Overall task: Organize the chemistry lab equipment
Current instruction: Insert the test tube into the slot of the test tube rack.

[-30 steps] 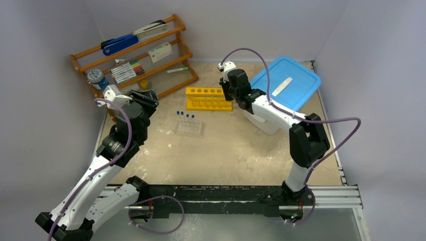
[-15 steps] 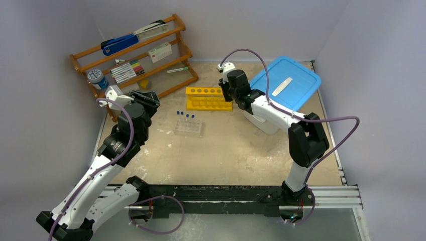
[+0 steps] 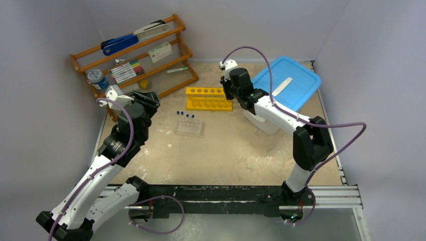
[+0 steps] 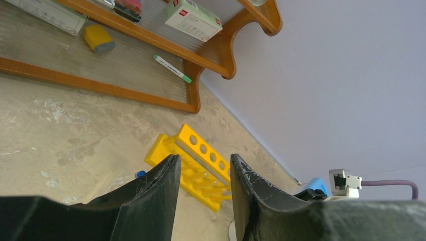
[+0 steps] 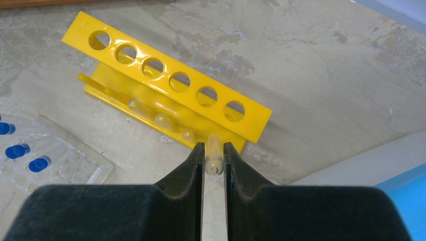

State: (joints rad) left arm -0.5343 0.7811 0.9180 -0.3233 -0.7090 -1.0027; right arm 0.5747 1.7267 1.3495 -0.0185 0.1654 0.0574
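Note:
The yellow six-hole rack [image 3: 207, 98] stands at the back middle of the table and also shows in the right wrist view [image 5: 166, 83] and the left wrist view [image 4: 198, 150]. My right gripper [image 3: 227, 96] [image 5: 214, 146] is at its right end, shut on a clear test tube above the rack's base. The clear tube tray [image 3: 189, 127] [image 5: 75, 160] holds blue-capped tubes [image 3: 186, 116] [image 5: 20, 150] in front of the rack. My left gripper [image 3: 145, 98] [image 4: 203, 158] is open and empty, raised at the left by the shelf. No squeeze bottle or glass flasks show.
A wooden shelf [image 3: 135, 50] with a blue stapler, markers and boxes stands at the back left. A white box with a blue lid [image 3: 286, 80] sits at the back right, under my right arm. Grey walls close in on three sides.
My right arm's elbow has swung a little to the right and the wrist has risen slightly. The rack and tray stay put. The left arm has barely moved.

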